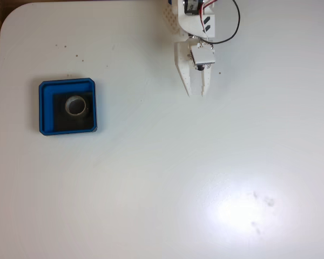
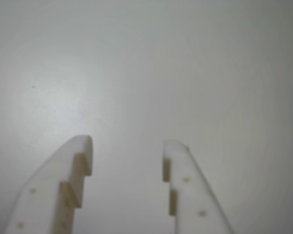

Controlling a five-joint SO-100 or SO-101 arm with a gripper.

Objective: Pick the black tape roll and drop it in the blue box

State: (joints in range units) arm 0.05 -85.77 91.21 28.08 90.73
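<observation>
Gripper [image 1: 198, 94] parted, empty; black tape roll [image 1: 75, 106] well apart, inside blue box [image 1: 45, 108].

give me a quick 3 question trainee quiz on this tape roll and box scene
1. True or false: the black tape roll lies on the bare table.
2. In the wrist view, the fingers are: A) clamped on the roll, B) apart with nothing between them, C) pressed together.
3. In the fixed view, on which side of the gripper does the blue box sit?

Key:
1. False, it lies inside the box.
2. B.
3. Left.
</observation>
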